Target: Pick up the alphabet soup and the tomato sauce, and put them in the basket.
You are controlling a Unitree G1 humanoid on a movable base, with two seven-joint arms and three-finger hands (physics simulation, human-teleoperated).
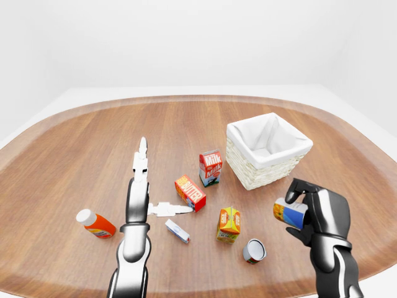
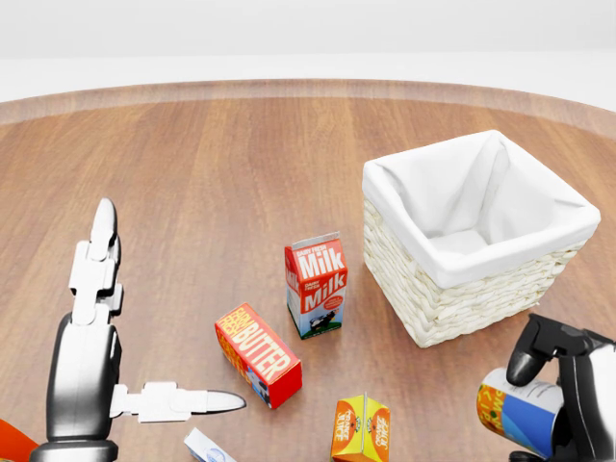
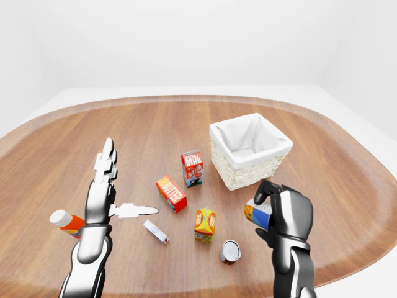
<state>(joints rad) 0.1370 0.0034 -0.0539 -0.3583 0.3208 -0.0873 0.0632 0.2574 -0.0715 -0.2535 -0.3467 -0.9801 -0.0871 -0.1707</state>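
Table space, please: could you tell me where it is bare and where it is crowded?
Bare: the table above the basket and milk carton, and at far left. Crowded: between the butter box, juice carton and lying can.

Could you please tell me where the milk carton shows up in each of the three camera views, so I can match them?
Left-eye view: milk carton just right of centre, left of the basket.
Head view: milk carton at centre, larger, left of the basket.
Right-eye view: milk carton just left of centre, left of the basket.
Shared landmark: the butter box, lower left of the carton in every view.
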